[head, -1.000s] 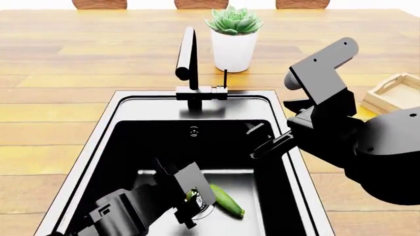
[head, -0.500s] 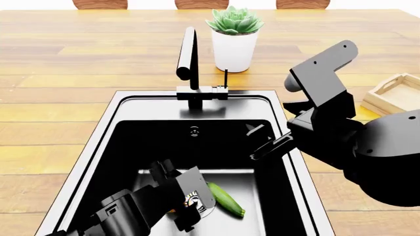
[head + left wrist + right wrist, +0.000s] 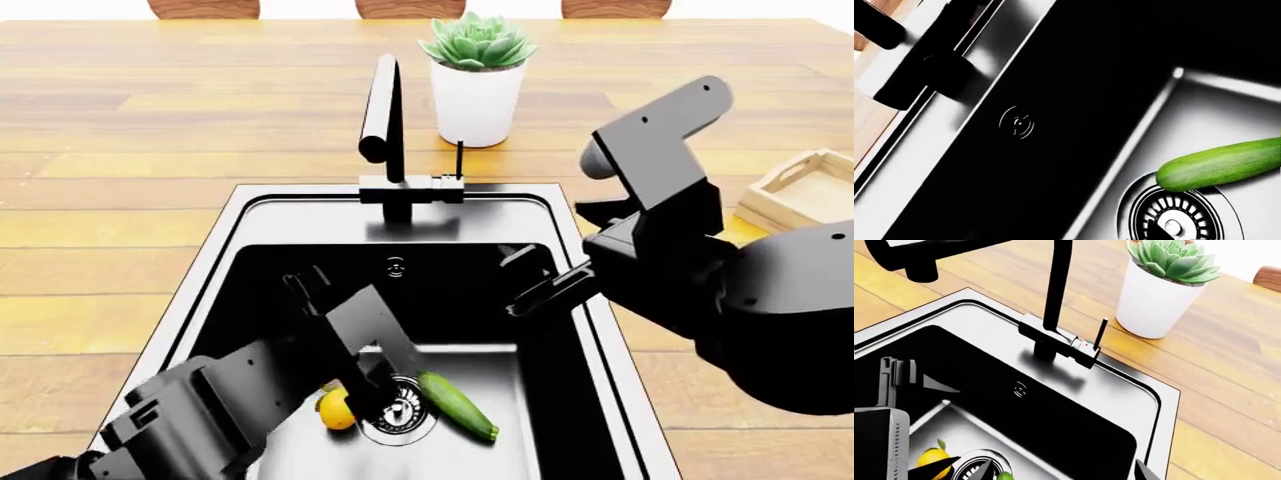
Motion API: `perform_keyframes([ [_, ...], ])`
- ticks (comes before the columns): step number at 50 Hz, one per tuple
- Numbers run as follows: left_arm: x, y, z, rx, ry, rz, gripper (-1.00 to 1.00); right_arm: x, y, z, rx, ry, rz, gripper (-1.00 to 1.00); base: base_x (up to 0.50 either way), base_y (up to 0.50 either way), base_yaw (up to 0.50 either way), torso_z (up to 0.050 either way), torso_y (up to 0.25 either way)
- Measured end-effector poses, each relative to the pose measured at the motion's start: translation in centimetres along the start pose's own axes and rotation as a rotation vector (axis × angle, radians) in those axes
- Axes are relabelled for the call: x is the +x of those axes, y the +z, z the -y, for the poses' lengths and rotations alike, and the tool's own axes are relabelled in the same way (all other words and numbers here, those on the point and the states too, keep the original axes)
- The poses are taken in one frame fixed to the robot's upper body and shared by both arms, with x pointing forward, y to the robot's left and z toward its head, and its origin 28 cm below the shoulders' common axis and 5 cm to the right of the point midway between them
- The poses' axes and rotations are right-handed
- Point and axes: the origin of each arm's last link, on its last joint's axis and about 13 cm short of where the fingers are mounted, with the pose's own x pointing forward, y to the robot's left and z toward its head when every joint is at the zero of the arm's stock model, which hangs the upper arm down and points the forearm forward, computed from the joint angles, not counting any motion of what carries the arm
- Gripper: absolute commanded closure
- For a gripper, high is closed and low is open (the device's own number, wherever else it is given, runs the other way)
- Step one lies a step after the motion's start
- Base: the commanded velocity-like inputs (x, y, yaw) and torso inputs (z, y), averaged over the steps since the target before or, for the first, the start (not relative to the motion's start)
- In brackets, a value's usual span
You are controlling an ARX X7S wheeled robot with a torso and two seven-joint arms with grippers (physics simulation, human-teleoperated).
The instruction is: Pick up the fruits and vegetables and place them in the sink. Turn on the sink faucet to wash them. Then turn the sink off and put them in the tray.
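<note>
The yellow lemon point(image 3: 336, 408) lies on the floor of the black sink point(image 3: 240, 215), left of the drain point(image 3: 396, 412). The green cucumber point(image 3: 458, 406) lies just right of that drain, one end over its rim point(image 3: 1221, 165). My left gripper point(image 3: 331, 335) hangs open above the lemon and holds nothing; its fingertips just show at the bottom edge of the left wrist view. My right gripper point(image 3: 531, 278) is open over the sink's right side, with its fingertips wide apart in the right wrist view and nothing between them. The black faucet point(image 3: 383, 130) stands behind the basin with its thin lever point(image 3: 458, 160) upright. The wooden tray point(image 3: 805, 188) is at the far right.
A white pot with a green succulent point(image 3: 475, 90) stands just behind the faucet lever. The wooden counter point(image 3: 134, 150) surrounds the sink. Chair backs point(image 3: 407, 8) show at the far edge. My right arm's bulk point(image 3: 774, 310) covers the counter between sink and tray.
My left gripper has risen from the drain and drawn back to the left, leaving the lemon lying on the sink floor. The cucumber and the right arm have not moved.
</note>
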Motion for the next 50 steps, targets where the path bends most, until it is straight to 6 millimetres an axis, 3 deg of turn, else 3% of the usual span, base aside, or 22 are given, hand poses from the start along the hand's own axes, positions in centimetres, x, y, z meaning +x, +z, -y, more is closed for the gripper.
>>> perform_keyframes([
  [13,-2.8,1.1,-3.8,-0.027,0.237,0.06,-1.0,1.5,0.4,0.3,0.043,-0.062,0.048,-1.0,0.0,0.0,0.0,0.0,0.0],
  [28,-5.1,2.2,-8.2,-0.144,0.587,0.113,-1.0,4.3,2.3,0.6,0.118,-0.124,0.15,-1.0,0.0,0.0,0.0,0.0,0.0],
  [39,-5.2,3.3,-10.7,-0.264,0.805,0.169,-1.0,6.5,4.6,1.0,0.181,-0.141,0.231,-1.0,0.0,0.0,0.0,0.0,0.0],
  [50,-4.2,4.0,-12.5,-0.405,0.911,0.216,-1.0,8.4,6.9,1.3,0.241,-0.142,0.312,-1.0,0.0,0.0,0.0,0.0,0.0],
])
